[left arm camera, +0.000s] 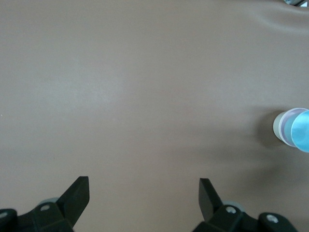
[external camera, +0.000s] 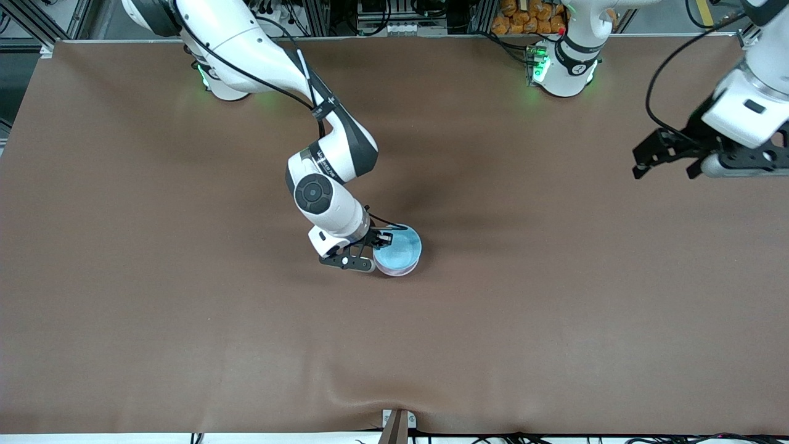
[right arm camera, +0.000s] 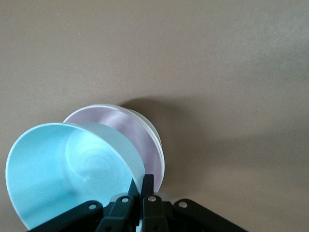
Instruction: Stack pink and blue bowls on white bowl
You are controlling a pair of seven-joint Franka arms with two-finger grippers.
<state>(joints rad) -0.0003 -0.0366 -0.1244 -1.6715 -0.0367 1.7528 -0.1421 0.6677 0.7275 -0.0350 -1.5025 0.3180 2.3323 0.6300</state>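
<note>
My right gripper is shut on the rim of the light blue bowl. It holds the bowl tilted, low over the pink bowl. The pink bowl sits nested in the white bowl, of which only a thin rim shows. The stack stands near the middle of the table and also shows small in the left wrist view. My left gripper is open and empty, waiting high over the left arm's end of the table.
The brown table mat is bare around the stack. A wrinkle in the mat runs near the edge nearest the front camera. The robots' bases stand along the table's farthest edge.
</note>
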